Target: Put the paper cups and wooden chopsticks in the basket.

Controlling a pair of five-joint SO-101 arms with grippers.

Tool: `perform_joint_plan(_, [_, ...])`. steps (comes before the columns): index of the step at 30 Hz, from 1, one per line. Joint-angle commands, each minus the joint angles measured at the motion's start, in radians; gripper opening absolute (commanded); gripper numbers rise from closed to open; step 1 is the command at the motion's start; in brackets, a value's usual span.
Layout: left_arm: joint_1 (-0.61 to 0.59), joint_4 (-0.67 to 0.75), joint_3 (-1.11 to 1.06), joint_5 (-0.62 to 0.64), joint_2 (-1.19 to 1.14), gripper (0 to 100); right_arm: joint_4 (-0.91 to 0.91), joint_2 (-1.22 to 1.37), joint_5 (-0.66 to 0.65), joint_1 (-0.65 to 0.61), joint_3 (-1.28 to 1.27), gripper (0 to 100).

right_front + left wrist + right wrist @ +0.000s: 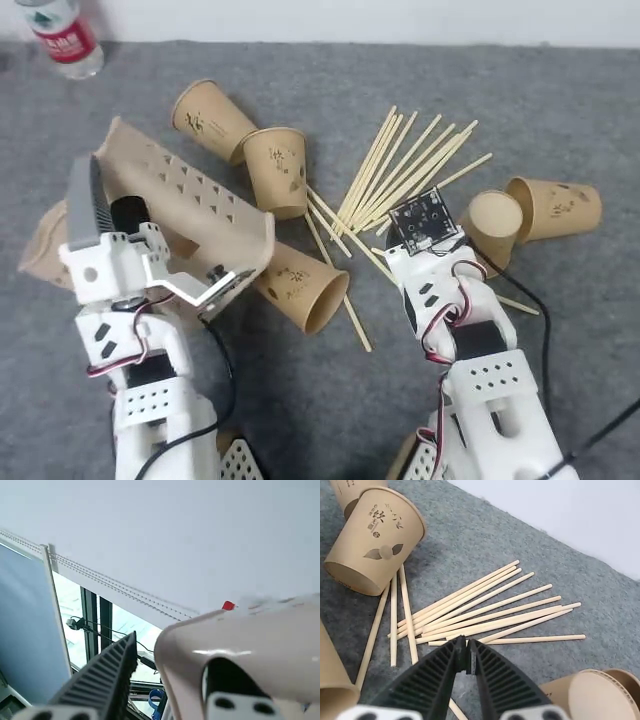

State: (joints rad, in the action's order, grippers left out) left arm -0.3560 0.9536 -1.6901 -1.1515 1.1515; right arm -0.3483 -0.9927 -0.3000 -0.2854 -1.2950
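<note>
Chopsticks [400, 170] lie fanned on the grey counter [570, 100]. In the high view their long axes run from about 7 to 1 o'clock. Their near ends sit just ahead of the right claw [468, 652], toward 11 o'clock from it. That claw is closed tip to tip with nothing in it, so I judge it must open and set itself across the sticks' axis before any pinch. The right arm is plainly the nearer one.

The right-hand cups [555, 205] lie tipped to its right, the far cups [275, 170] at 10 o'clock, and the near cup [300, 285] on its side against the basket [190, 200]. The basket sits tilted at 9 o'clock, over the left claw [215, 285]. I cannot tell whether that claw clamps it.
</note>
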Motion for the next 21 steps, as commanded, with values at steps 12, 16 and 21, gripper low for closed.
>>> perform_joint_plan(12, [-0.163, -0.253, 0.097, -0.316, -0.002, 20, 0.022, -0.008, 0.002, 0.018, -0.052, 0.8])
perform_joint_plan(16, [-0.207, -0.446, 0.163, -0.315, -0.002, 20, 0.022, -0.008, 0.002, 0.010, -0.054, 0.8])
perform_joint_plan(21, [-0.147, -0.480, 0.114, -0.264, 0.006, 20, 0.022, -0.008, 0.002, 0.010, -0.055, 0.8])
